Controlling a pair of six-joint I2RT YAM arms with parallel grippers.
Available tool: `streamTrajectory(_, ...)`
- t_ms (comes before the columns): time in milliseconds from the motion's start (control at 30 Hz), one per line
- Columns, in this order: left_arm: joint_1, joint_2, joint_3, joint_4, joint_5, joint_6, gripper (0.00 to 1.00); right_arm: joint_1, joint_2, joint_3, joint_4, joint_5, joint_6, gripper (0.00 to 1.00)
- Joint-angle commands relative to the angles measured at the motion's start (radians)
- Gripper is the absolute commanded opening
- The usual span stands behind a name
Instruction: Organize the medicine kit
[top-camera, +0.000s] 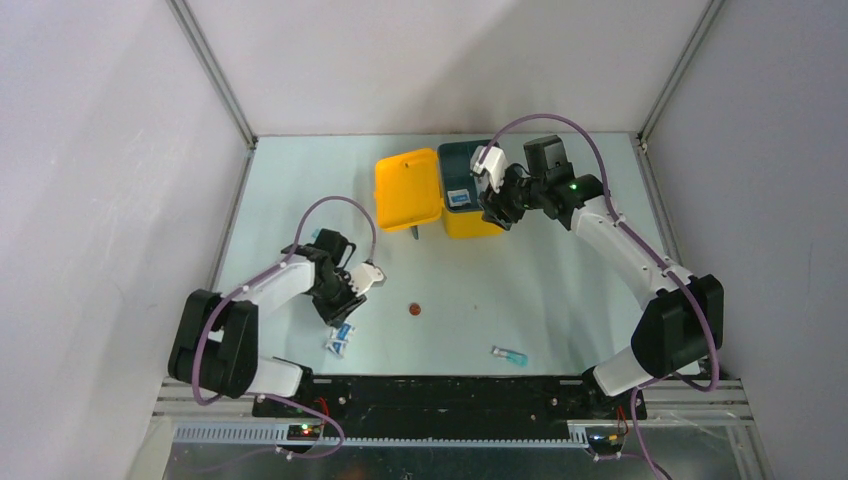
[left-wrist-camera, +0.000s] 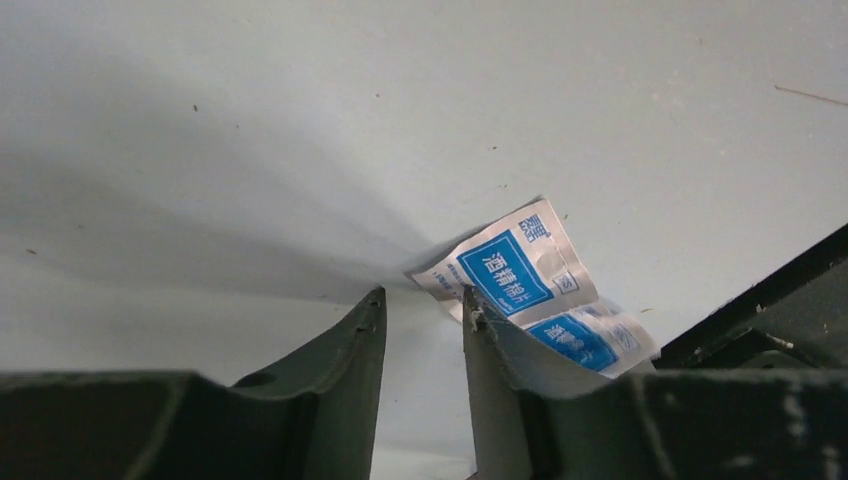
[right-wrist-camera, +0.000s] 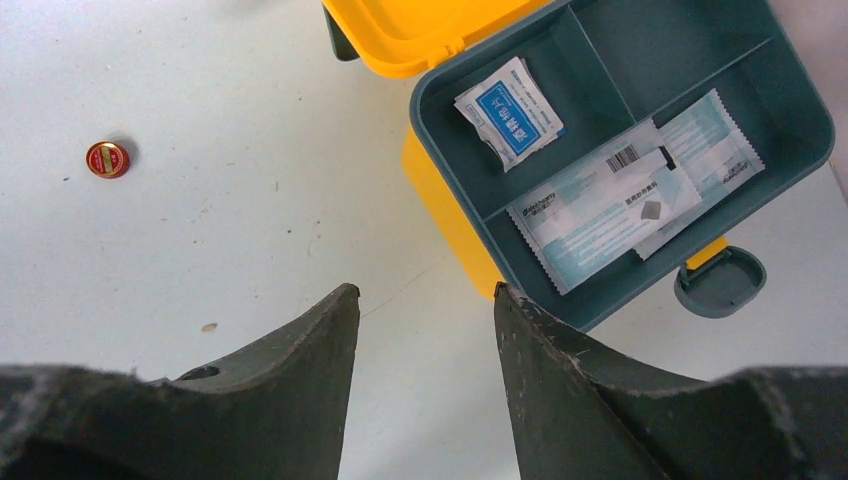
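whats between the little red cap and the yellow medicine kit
Nothing: only bare table between the red cap and the medicine kit. The right wrist view shows it clearly.

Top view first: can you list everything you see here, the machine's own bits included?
medicine kit: one, yellow, lid open, far middle of table
teal tray: one, inside the kit
small sachet: one, white and blue, in a tray compartment
long packets: two, pale teal, overlapping, tray's long compartment
loose sachets: two, white and blue, beside left arm
round disc: one, red, mid-table
small tube: one, bluish, near edge
left fingers: two, dark, apart, at loose sachets
right fingers: two, dark, apart, over the kit
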Motion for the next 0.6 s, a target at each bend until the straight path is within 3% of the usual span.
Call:
streamTrajectory(0, -0.027, -0.008, -0.082, 0.063, -0.012, -0.039, 0.35, 0.002, -0.022, -0.001, 0.035, -0.016, 0.013, 0.57)
streamTrajectory(100, -0.028, -0.007, -0.076, 0.034, 0.010, -0.028, 0.04, -0.001, -0.022, -0.006, 0.038, -0.012, 0.010, 0.57)
streamTrajectory(133, -0.028, -0.004, -0.061, 0.026, 0.014, -0.017, 0.02, -0.001, -0.022, -0.007, 0.037, -0.011, 0.010, 0.57)
streamTrajectory(567, -0.005, -0.078, 0.216, -0.126, 0.069, -0.002, 0.00, -0.021, -0.028, -0.008, 0.032, -0.011, 0.016, 0.57)
